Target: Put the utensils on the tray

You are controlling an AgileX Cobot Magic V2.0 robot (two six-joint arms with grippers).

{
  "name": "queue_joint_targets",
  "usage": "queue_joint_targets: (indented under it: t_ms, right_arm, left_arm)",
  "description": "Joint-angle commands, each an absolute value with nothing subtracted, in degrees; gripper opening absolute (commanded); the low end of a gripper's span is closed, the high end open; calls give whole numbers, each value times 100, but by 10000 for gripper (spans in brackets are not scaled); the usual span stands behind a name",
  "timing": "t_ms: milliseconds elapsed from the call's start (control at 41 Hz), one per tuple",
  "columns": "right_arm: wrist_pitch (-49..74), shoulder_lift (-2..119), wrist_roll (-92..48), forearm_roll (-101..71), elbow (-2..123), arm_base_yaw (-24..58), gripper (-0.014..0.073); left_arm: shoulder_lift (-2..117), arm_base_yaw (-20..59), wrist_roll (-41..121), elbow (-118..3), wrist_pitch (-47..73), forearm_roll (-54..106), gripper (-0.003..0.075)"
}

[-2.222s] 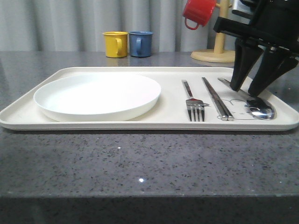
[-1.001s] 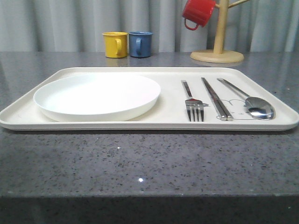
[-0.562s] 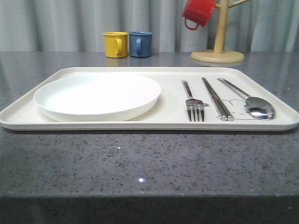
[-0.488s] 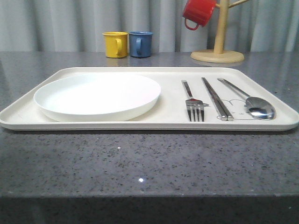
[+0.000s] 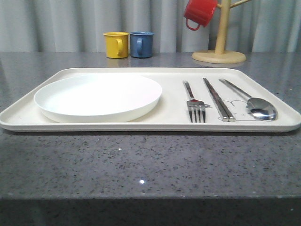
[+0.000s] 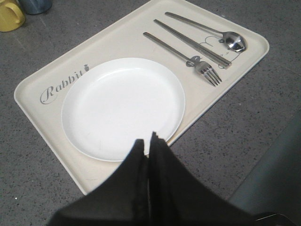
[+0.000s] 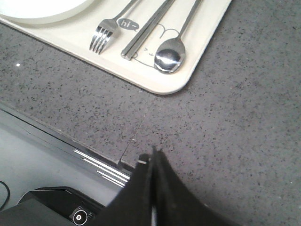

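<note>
Neatly, the fork (image 5: 195,103), chopsticks (image 5: 218,99) and spoon (image 5: 257,106) lay parallel on the tray (image 5: 141,126) beside the plate (image 5: 98,96), both tools, left (image 6: 150,141) and right (image 7: 153,155), clenched empty, job seemingly complete.

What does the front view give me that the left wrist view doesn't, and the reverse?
Front view alone: the red mug hanging on the wooden mug tree, the whole blue mug, and the curtain behind the table.

Left wrist view alone: the "Rabbit" script printed on the tray beside the plate, and the left claw, its fingers pressed together over the plate's edge.

Both: the cream tray carrying the white plate, fork, chopsticks and spoon lying side by side, plus the yellow mug.
</note>
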State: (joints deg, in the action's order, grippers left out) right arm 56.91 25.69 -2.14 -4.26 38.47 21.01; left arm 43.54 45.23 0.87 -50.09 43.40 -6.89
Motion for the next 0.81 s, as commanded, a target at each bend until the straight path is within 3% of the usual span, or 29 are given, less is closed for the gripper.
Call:
queue_joint_targets:
  t_ms: [0,293,586,781]
  right_arm:
    - [5338,2617,-268,-453,3992,2110,-68]
    - [5351,2617,-268,-453,3992,2110,-68]
    - [5350,2617,-268,-448,3992,2110,-68]
    - [5350,2617,-268,-448,3992,2110,-68]
  left_arm:
    - [4318,4567,46,-5154,3904,-718,-18]
    - [3892,4374,46,-4551,3151,-788,-18]
    - [2533,2513,46,-2530,881,-891,-18]
    - [1359,1418,46,-1043,82,-825,-18]
